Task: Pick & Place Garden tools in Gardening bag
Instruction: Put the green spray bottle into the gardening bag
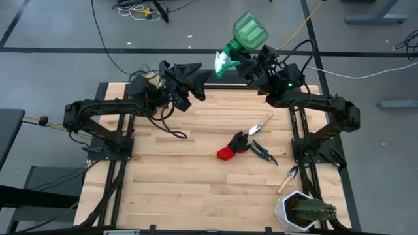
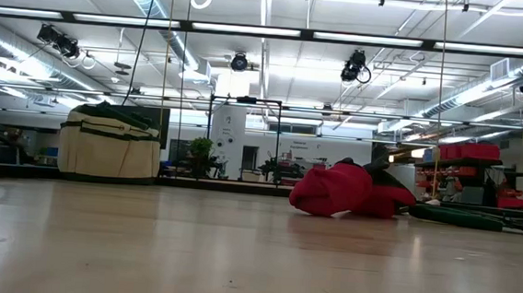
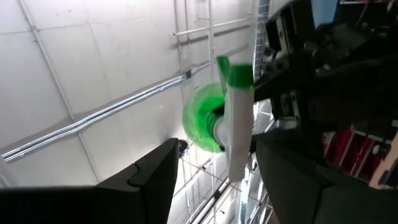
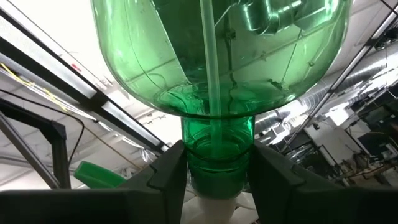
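My right gripper is raised over the table's far edge and shut on the green spray bottle. The bottle's white-and-green spray head points toward my left gripper. That gripper is open and empty, and the spray head shows beyond its fingers. The beige bag stands on the table at the far left, mostly hidden under my left arm in the high view. The red-and-black glove, the shears and two trowels lie on the table. My right gripper pinches the bottle's green neck between its two fingers, just below the round body and above the white spray head. The fingers lie across the neck, one on each side. The bottle is lifted clear of the table and tilted, body away from the wrist.
A white pot with a green cactus stands at the near right corner. Bare wood lies across the table's left and near parts. Cables run behind the far edge.
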{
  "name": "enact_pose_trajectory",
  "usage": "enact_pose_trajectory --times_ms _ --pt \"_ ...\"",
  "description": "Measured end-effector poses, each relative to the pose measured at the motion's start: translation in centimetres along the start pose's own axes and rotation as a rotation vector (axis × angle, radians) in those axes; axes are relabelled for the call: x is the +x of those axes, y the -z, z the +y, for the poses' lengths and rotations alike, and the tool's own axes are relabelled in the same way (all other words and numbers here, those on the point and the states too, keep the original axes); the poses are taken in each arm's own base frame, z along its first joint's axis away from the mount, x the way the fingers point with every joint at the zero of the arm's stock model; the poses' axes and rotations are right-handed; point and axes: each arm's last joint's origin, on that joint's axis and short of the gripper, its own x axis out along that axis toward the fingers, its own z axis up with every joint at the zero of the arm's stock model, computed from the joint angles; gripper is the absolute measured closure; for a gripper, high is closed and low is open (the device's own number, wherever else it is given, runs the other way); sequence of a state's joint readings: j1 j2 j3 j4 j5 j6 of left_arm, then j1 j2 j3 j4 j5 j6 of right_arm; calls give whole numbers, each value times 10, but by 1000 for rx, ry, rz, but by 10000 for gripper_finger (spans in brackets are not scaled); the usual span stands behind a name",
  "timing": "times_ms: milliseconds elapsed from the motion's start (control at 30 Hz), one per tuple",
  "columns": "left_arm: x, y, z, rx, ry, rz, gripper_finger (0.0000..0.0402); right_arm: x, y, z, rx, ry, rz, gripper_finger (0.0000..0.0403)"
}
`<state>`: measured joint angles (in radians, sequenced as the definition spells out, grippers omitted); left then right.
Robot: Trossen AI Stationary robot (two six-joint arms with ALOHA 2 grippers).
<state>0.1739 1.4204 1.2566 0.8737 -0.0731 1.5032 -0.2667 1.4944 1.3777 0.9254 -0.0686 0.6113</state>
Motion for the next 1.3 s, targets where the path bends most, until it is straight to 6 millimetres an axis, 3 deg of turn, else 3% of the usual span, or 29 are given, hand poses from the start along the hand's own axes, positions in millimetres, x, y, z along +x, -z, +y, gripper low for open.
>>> enact_pose_trajectory --times_ms 200,600,1300 --pt "7 5 5 17 51 -14 179 0 -1 1 1 -6 -8 254" --pt "11 5 -14 46 50 -47 179 0 -1 1 1 -10 -14 254" --pt "21 5 -12 45 27 -66 179 0 -3 2 46 -19 -21 254"
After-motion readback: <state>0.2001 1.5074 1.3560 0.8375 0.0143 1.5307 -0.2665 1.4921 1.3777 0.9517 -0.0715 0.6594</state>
